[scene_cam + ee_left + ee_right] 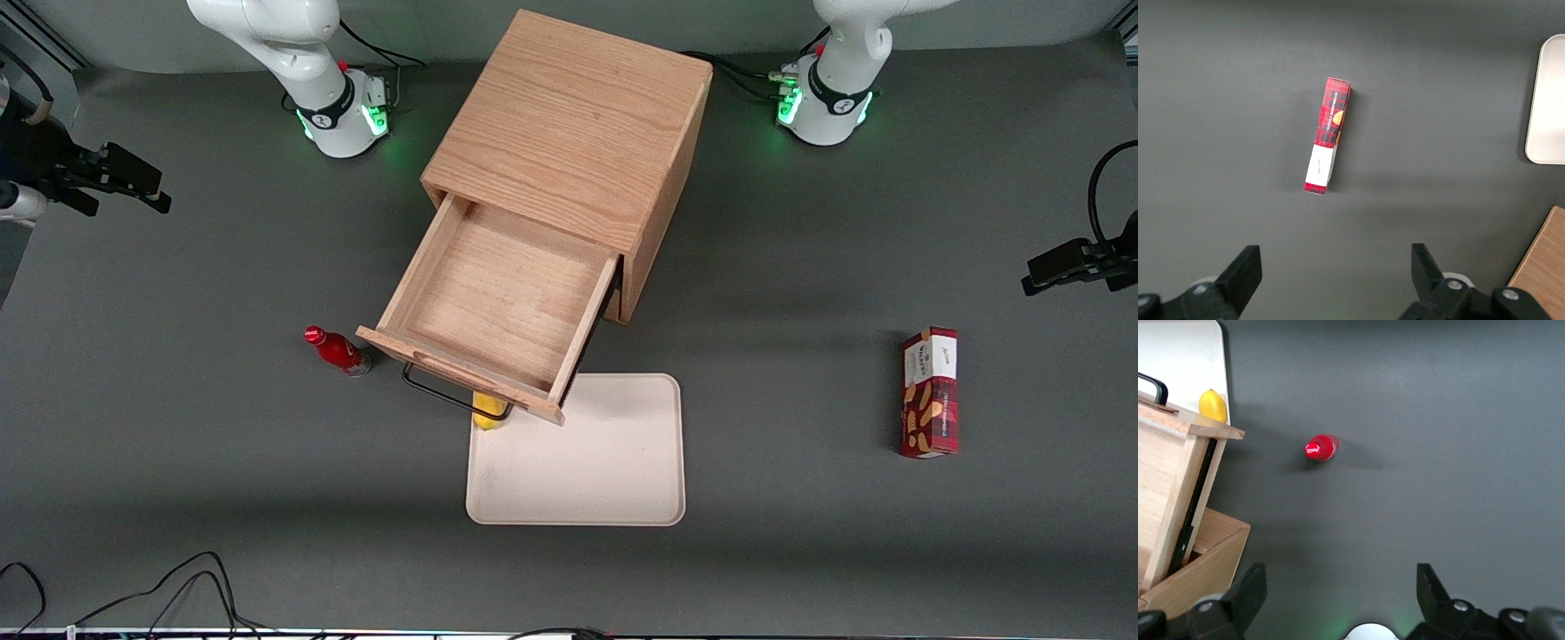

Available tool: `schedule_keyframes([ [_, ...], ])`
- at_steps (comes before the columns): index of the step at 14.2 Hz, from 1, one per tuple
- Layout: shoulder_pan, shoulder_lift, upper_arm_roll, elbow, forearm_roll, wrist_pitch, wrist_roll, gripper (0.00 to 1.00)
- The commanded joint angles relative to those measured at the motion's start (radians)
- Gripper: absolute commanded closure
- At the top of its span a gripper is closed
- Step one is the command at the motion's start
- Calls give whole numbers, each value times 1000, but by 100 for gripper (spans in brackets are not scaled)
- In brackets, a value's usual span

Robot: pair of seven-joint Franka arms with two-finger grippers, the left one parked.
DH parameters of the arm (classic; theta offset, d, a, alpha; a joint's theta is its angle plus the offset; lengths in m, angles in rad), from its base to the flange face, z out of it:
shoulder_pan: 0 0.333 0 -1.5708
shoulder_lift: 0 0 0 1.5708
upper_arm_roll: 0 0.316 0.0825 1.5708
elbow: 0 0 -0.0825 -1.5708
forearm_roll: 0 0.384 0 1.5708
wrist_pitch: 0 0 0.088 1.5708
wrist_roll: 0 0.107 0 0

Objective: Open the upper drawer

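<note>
The light oak box cabinet (569, 124) shows warm honey-brown wood with darker grain lines running along its top. Its pulled-out shallow wooden upper drawer (498, 307) has the same pale oak tone inside, and a thin black wire bar handle (449, 394) on its front. The black two-finger gripper (133, 182) hangs over the dark grey matte tabletop (800, 533). A glossy red bottle (338, 350) has a red cap. The rounded flat tray (605, 462) is cream-white. A small bright yellow fruit (1213, 405) sits at the tray's edge. The tall snack carton (930, 391) is dark red plaid with a white panel and orange shapes.
</note>
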Motion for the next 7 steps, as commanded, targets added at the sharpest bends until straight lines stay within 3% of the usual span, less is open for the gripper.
schedule_keyframes([
  [1,-1,5,45,24,-45,4,67,0],
  [3,18,0,43,21,-48,0,68,0],
  [4,97,0,0,20,-49,-4,70,0],
  [6,281,-4,-188,20,-53,-23,79,0],
  [7,294,-6,-210,23,-51,-31,79,0],
])
